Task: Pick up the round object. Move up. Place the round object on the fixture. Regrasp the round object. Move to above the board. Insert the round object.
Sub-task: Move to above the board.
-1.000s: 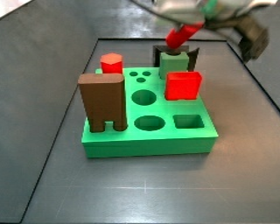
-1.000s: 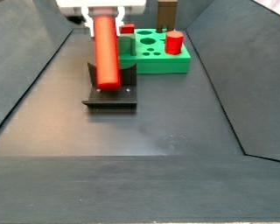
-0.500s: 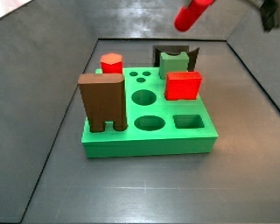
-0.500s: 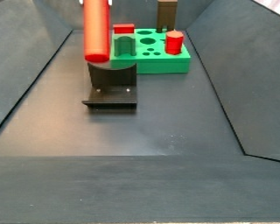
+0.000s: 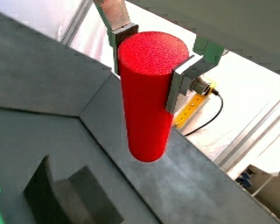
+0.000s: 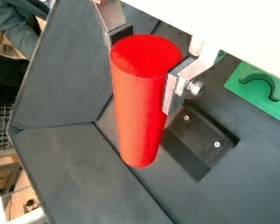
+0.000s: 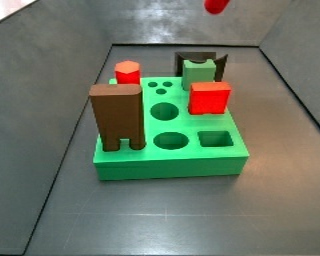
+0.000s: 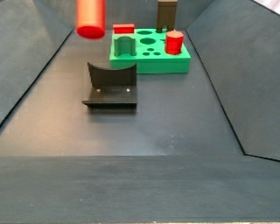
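The round object (image 5: 146,92), a smooth plain red cylinder, is pinched between the gripper's (image 5: 154,59) 2 silver fingers (image 5: 191,74). In a side view its tip (image 7: 218,6) hangs high above the fixture (image 7: 198,67), well clear of the green board (image 7: 170,160), which carries 1 brown block (image 7: 116,115), 1 red cube (image 7: 208,97) and 1 hexagonal peg (image 7: 127,73).

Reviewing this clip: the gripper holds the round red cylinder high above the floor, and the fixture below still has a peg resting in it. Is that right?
Not quite. The gripper does hold the round object high up, but the fixture holds no peg; a side view shows its cradle bare.
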Tool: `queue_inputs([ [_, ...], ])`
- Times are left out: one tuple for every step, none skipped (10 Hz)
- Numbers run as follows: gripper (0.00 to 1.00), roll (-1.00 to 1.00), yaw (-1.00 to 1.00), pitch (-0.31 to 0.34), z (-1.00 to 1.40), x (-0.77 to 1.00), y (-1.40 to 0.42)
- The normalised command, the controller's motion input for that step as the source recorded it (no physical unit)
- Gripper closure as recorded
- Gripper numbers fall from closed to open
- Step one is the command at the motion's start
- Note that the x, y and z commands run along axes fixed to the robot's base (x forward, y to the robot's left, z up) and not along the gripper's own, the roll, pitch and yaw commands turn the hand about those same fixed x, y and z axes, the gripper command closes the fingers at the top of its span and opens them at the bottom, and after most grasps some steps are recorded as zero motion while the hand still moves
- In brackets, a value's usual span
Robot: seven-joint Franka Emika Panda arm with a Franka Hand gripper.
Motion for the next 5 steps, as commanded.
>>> queue_inputs([
  [1.00,-0.03,0.05,0.157,0.17,0.01,-0.01],
  [1.00,-1.00,-0.16,0.036,0.44,-0.93,-1.00],
  [1.00,-1.00,-0.16,0.031,0.45,-0.93,-1.00],
  [1.00,-1.00,-0.16,-0.002,0.46,-1.00,-0.94],
  [1.00,-1.00,-0.15,-0.008,0.44,-1.00,-0.92],
])
